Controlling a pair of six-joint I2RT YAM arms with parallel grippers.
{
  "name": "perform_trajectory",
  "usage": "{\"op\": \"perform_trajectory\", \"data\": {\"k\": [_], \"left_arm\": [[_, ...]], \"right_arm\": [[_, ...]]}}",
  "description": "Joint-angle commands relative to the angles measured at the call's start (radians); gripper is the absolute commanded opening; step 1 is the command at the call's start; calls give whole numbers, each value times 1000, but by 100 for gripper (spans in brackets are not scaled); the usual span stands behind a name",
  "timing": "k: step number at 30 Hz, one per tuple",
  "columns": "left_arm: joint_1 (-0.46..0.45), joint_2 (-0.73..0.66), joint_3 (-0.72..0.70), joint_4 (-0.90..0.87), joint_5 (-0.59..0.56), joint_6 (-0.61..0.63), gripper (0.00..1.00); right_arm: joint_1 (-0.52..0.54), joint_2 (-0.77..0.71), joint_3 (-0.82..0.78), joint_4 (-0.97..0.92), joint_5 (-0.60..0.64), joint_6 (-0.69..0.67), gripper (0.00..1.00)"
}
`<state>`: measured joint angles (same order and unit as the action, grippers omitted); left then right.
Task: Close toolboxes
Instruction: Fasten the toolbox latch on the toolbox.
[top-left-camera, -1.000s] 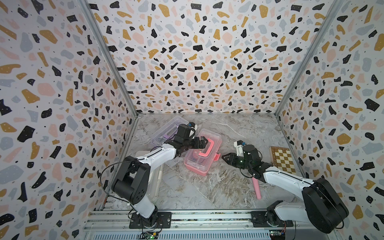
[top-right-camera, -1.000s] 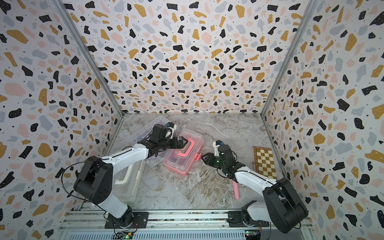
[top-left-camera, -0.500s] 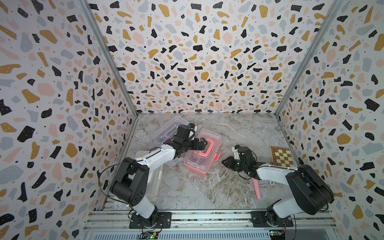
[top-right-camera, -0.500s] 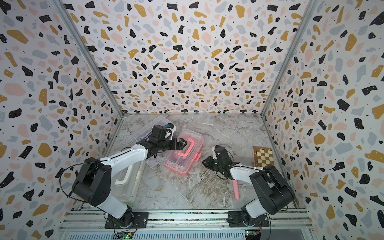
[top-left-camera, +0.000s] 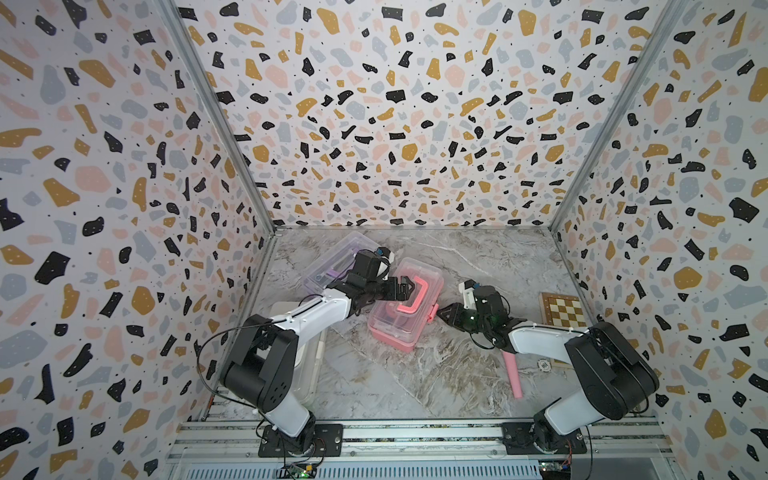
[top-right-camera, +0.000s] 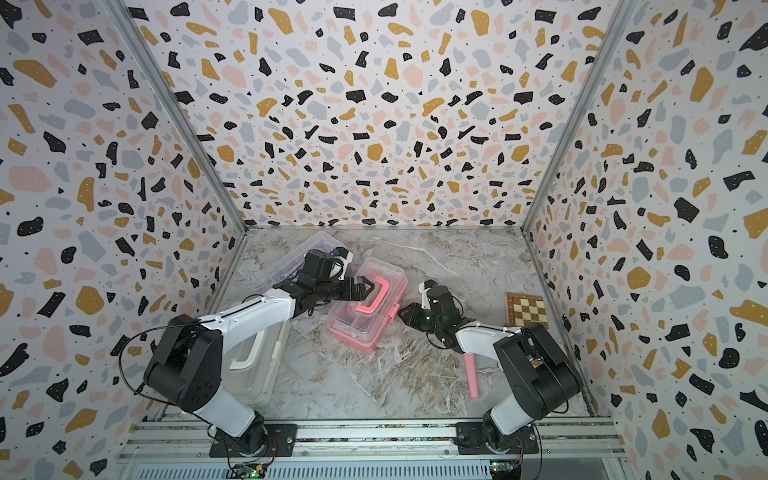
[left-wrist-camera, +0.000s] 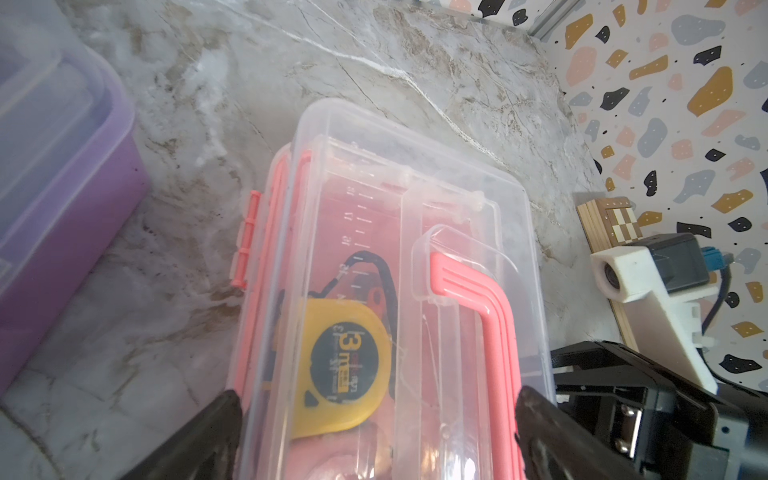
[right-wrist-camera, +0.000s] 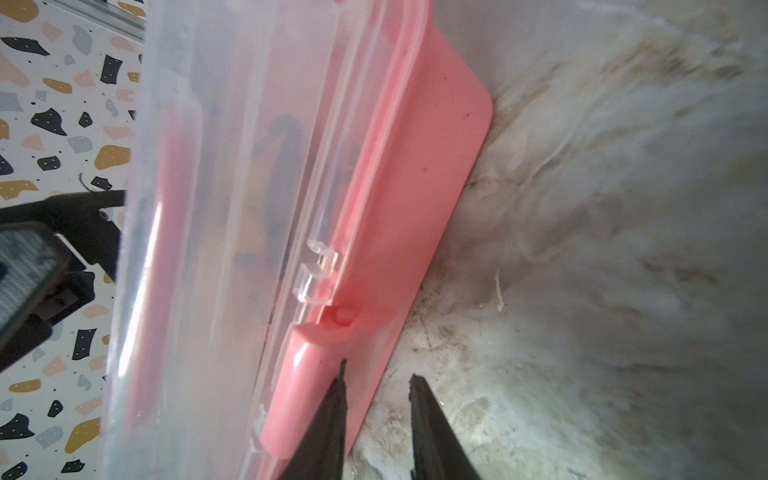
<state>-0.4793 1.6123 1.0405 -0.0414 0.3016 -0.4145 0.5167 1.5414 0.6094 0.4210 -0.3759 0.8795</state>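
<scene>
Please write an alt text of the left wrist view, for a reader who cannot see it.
The pink toolbox fills the view, its clear lid down over a yellow tape measure, between the two wide-open black fingers of the left gripper. A purple toolbox stands to one side on the marble table.

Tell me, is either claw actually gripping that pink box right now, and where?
Neither seems to. The left gripper stands wide open over the pink box; the right gripper, slightly open, sits at its side latch without pinching it.
</scene>
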Motion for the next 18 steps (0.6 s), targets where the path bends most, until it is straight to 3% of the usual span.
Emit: {"op": "perform_trajectory", "data": {"k": [1, 18], "left_arm": [[-9, 10, 1, 4, 22, 11, 100], [-9, 21, -33, 18, 46, -7, 100]], "right_arm": [[8, -13, 26, 21, -13, 11, 29], [29, 32, 39, 104, -44, 59, 28]]}}
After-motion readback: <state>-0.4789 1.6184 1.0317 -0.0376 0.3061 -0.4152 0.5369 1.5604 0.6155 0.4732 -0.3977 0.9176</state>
